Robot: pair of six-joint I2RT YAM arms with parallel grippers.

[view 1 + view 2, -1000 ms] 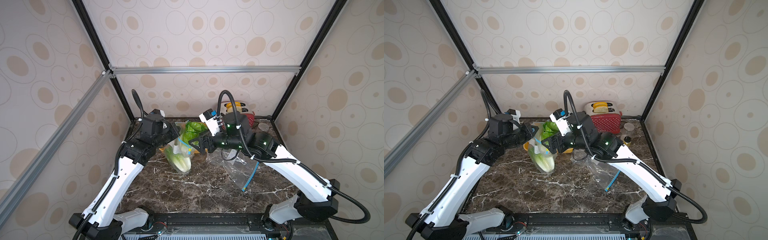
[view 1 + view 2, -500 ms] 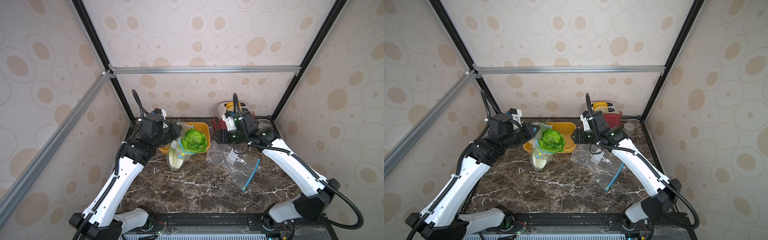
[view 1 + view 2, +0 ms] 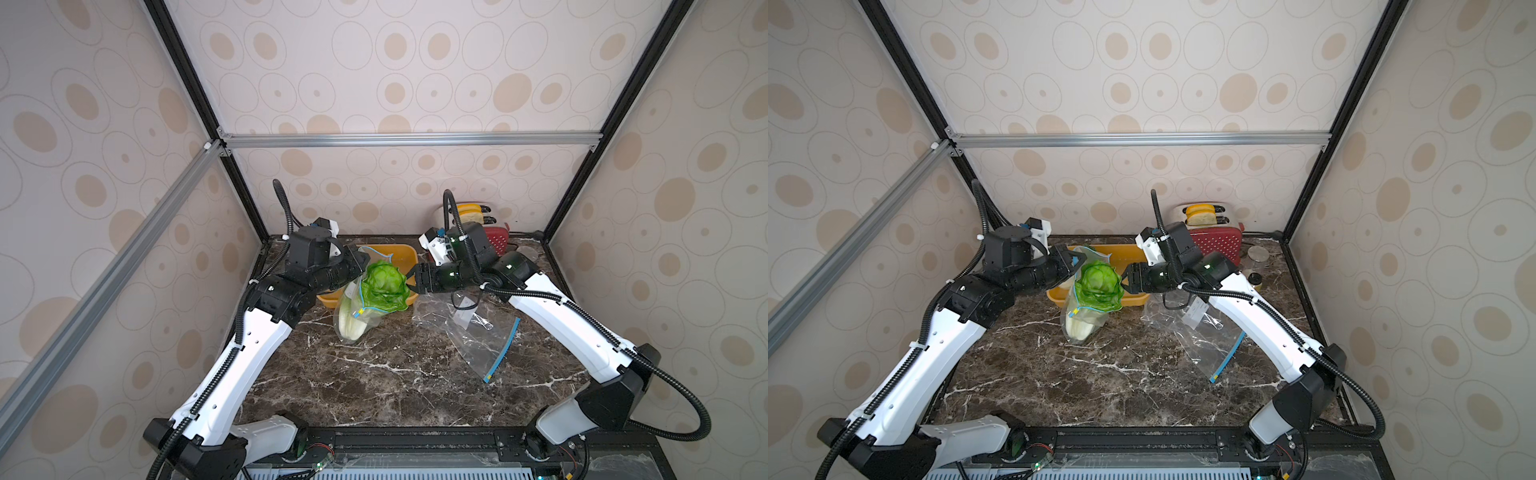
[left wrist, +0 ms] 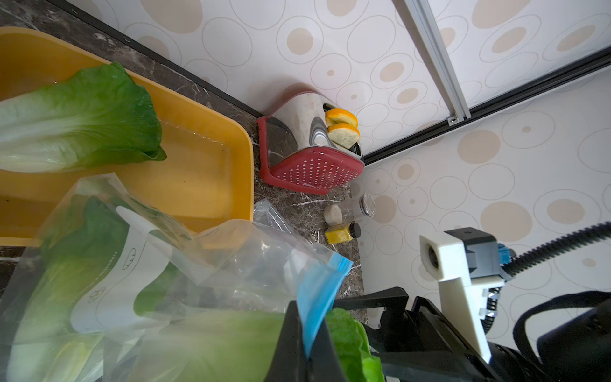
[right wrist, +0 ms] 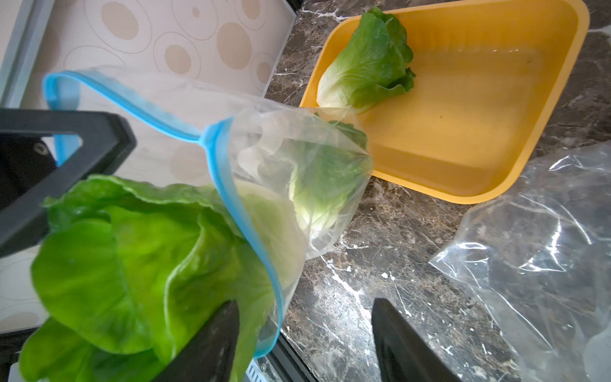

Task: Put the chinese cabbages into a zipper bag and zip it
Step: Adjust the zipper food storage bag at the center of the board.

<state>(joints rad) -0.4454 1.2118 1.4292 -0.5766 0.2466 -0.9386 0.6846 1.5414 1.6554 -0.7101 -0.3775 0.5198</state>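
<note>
left end effector (image 3: 359,265) is clamped shut on the blue zip edge of the zipper bag (image 3: 351,309), holding its mouth up over the table (image 3: 374,386). right end effector (image 3: 411,279) has its jaws well apart, gripping nothing, just beside the leafy cabbage (image 3: 384,284) poking out of the bag. second cabbage (image 5: 317,188) sits deeper inside, third cabbage (image 5: 367,63) lies in the yellow tray (image 5: 479,99). spare bag (image 3: 473,332) lies flat nearby.

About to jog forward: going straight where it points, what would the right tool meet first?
Most likely the leafy top of the cabbage sticking out of the zipper bag, just ahead of the right tool; depth is unclear, so the bag's rim may come first.
</note>
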